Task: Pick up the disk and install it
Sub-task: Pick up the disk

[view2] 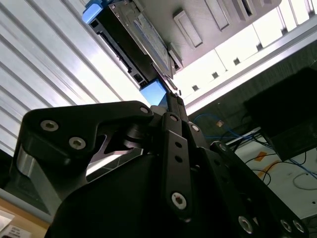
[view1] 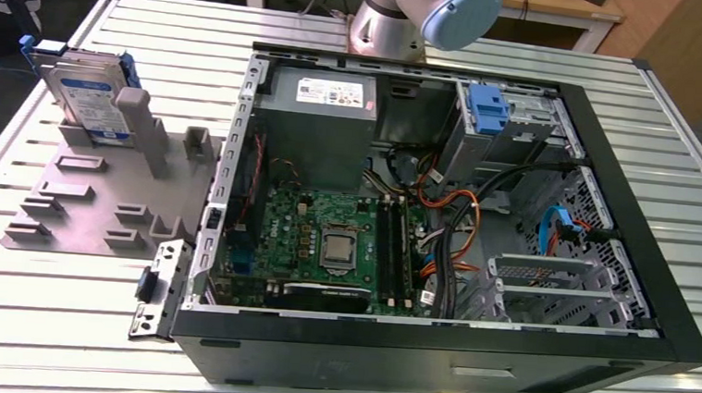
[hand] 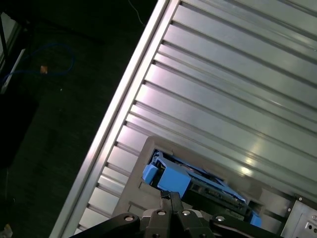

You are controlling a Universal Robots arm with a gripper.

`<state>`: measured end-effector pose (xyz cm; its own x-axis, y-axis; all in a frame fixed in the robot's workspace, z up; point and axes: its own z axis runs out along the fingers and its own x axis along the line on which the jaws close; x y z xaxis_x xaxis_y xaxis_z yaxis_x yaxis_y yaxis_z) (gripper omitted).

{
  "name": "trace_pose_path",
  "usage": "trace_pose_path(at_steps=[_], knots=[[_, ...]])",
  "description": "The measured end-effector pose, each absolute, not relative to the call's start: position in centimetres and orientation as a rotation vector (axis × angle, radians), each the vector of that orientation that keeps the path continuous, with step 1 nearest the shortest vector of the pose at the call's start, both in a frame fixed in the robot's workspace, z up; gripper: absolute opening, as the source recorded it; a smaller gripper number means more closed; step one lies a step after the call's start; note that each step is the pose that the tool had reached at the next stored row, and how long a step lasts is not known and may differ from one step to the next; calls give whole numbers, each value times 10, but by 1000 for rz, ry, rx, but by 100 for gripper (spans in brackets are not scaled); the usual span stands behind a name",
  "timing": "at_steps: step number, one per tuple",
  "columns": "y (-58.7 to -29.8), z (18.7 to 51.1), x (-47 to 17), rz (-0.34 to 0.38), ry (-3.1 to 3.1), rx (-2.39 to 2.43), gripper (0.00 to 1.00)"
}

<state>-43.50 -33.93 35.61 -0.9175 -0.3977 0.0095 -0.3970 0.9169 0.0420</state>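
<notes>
Disk (view1: 86, 95), silver-metal drive with blue rails, upright in grey stand (view1: 79, 207), likely for edge access | black gripper (hand: 171, 197) nearby, clenched empty

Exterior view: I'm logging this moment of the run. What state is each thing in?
Disk: standing upright in the grey holder, not gripped.
Computer case: lying on its side, panel off, inside exposed.
Gripper: shut, close to the disk's blue rail, in the first wrist view.

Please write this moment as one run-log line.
disk: upright in grey holder | gripper: shut, close to disk | install: not done
</notes>
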Motion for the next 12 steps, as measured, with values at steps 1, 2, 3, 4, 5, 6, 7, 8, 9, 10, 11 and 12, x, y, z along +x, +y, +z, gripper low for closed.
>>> trace_pose_path(at_steps=[1,2,3,4,5,6,7,8,9,10,11,12], knots=[[-339,356,-435,-61,-3057,640,11],[-339,356,-435,-61,-3055,647,11],[-339,356,-435,-61,-3054,654,11],[-339,356,-435,-61,-3052,661,11],[-339,356,-435,-61,-3051,667,11],[-339,356,-435,-61,-3049,672,11],[-339,356,-435,-61,-3048,677,11],[-339,356,-435,-61,-3047,682,11],[-339,356,-435,-61,-3046,688,11],[-339,356,-435,-61,-3045,692,11],[-339,356,-435,-61,-3044,697,11],[-339,356,-435,-61,-3043,700,11]])
